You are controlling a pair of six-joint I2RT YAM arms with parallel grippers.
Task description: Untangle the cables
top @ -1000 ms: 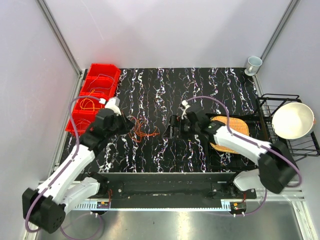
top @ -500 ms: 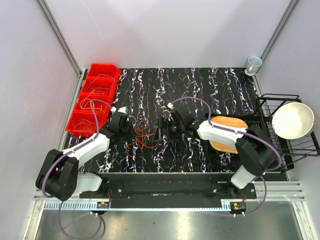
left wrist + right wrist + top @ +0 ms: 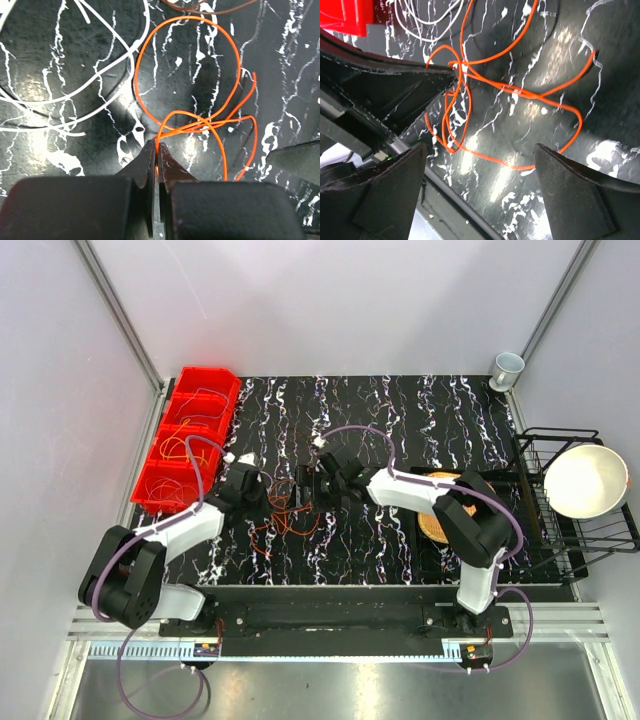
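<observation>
1. Left end effector is pressed together on a strand of the orange cable, right where several of its loops cross.
2. Right end effector is spread wide and holds nothing. Its fingers hang on either side of the same orange tangle on the desk.
3. Over the last second your right arm has swung left, away from the woven mat, to meet the left arm at the tangle. The left arm has folded in low over it.
4. That likely means one strand is anchored and you are lining up a second grip to draw the loops apart. Nothing looks separated yet.
5. The top view shows the two arms nose to nose near the red bins, and the orange loops are visible there.
6. Only the left wrist view shows the pinch itself, with the white cables lying just beside the orange loop.
7. Only the right wrist view shows how far the orange loops sprawl between your open fingers.
</observation>
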